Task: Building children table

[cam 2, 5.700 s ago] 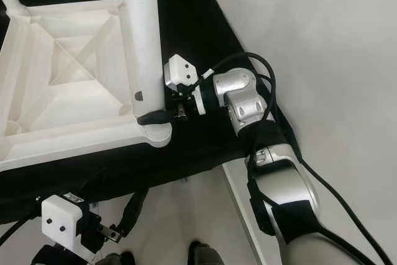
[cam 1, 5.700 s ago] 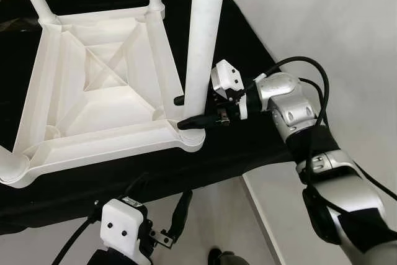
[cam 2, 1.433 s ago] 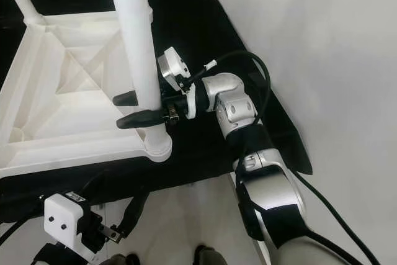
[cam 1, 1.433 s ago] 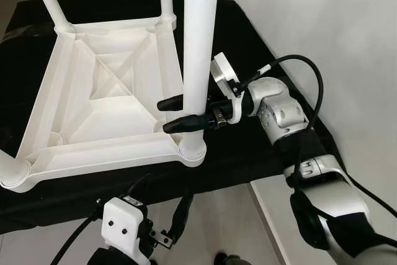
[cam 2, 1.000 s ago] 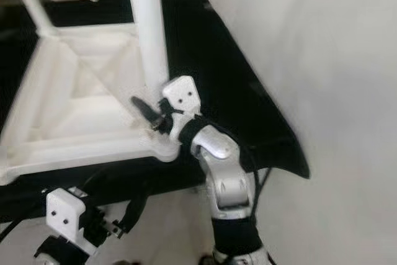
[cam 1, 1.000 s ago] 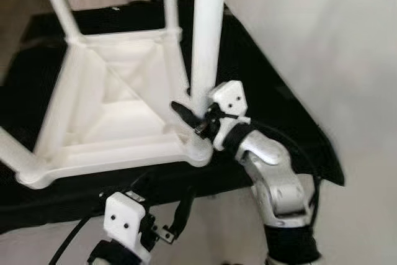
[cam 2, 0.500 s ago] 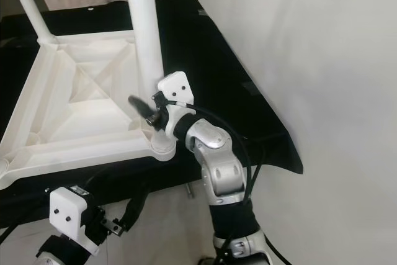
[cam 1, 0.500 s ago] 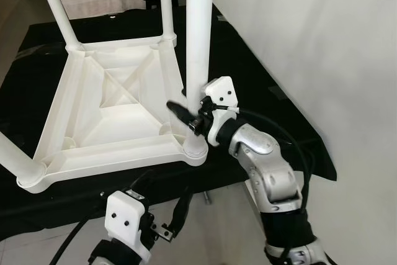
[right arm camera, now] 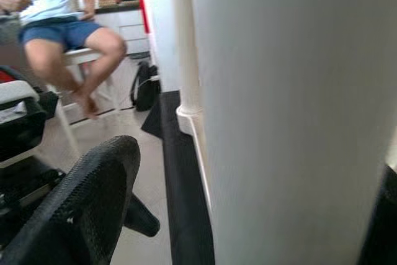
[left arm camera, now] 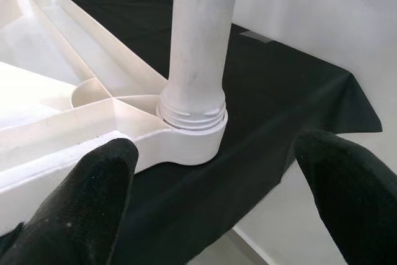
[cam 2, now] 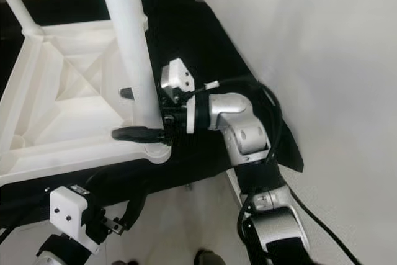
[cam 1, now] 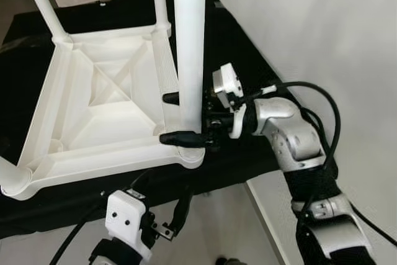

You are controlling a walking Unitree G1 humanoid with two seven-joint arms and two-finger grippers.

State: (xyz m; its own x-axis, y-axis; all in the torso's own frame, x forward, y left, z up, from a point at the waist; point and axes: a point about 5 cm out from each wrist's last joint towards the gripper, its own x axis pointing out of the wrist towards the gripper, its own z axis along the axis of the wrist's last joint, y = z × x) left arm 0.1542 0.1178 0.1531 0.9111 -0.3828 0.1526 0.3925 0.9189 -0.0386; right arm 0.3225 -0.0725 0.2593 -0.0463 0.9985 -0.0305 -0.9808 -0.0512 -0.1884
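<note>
a black cloth (beside a white wall), a seated person.

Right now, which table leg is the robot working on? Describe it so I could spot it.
On the black cloth lies the upside-down white table top. The leg stands upright in its corner socket nearest the wall, the right gripper straddling its base. It looks thickest and closest of the legs.

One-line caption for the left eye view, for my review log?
Right gripper straddles the near white table leg just above its socket on the upturned children's table; left gripper idles below the black-draped surface.
</note>
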